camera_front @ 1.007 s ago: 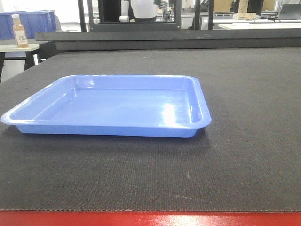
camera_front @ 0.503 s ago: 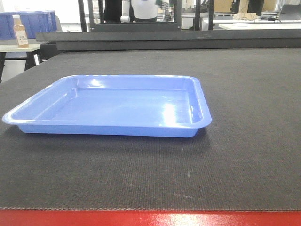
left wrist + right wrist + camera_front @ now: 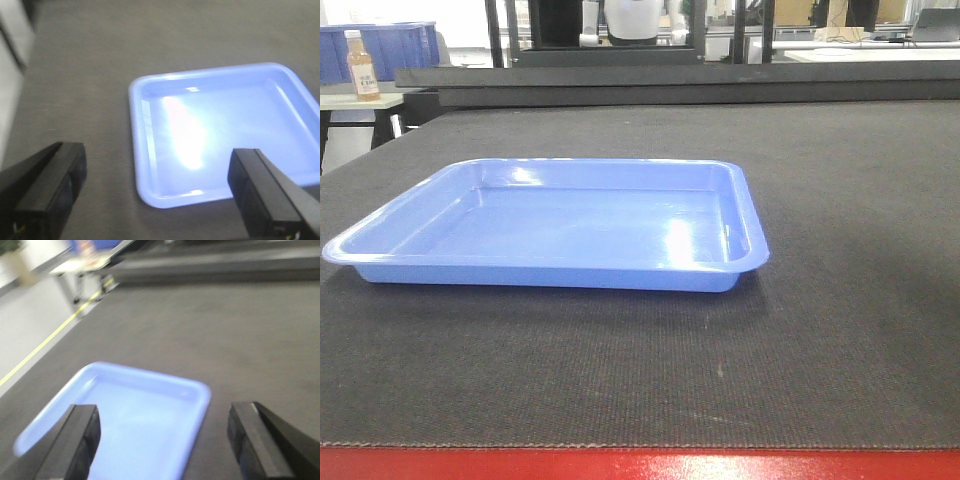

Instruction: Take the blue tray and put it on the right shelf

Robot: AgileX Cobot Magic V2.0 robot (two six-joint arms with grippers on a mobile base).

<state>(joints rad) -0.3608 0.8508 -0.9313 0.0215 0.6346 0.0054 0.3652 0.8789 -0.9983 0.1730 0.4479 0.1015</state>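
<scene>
1. Blue tray (image 3: pixel 550 225) lies flat and empty on the dark desk (image 3: pixel 840 200), nearer the left edge than the right, set back from the front edge
2. Over the last second it has barely shifted; only the background slid slightly, so nothing is lifted yet
3. Left fingers (image 3: pixel 55 190) are spread wide and empty, above the tray without touching; right fingers (image 3: pixel 255 445) likewise
4. Likely still the approach, rim grasp next; right shelf not in view

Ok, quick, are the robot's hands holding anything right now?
Left gripper: open, holding nothing.
Right gripper: open, holding nothing.
The tray is not yet grabbed.
</scene>
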